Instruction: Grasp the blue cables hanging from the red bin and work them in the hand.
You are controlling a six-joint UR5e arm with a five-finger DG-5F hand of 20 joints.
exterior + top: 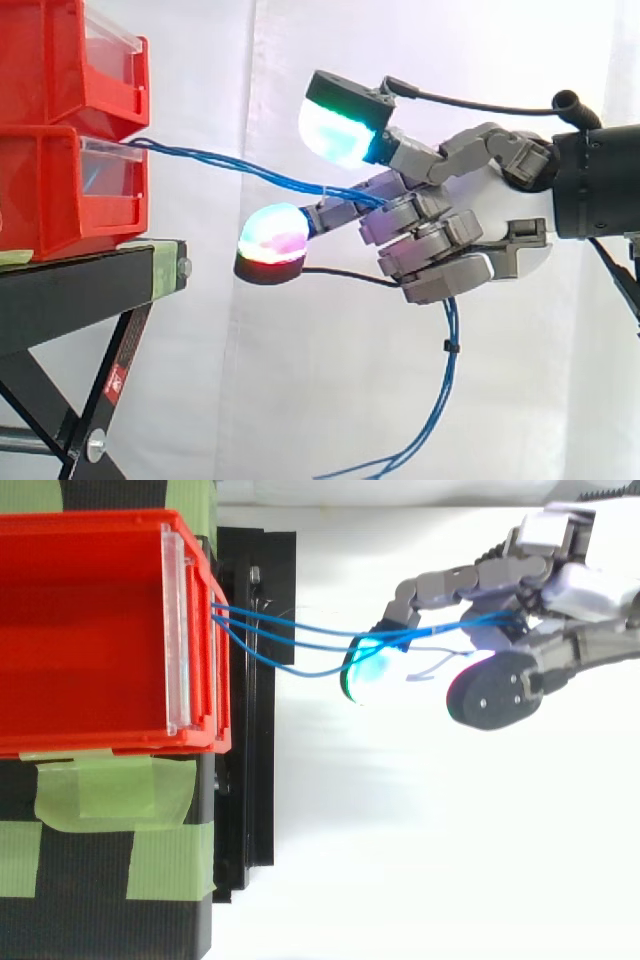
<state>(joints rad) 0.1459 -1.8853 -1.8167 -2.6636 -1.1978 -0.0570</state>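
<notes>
Step in hand: grasp made, working begins. Hand (470,205) curled round blue cables (225,158), which span from red bin (40,190) front into palm (slack hangs below). Next calls for finger play without dropping strands.

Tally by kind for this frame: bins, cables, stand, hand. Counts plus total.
red bins: 2, stacked
blue cables: 3 strands, counted where they leave the bin in the top view
black stand: 1
hand: 1, closed on the cables
Total: 7
</notes>
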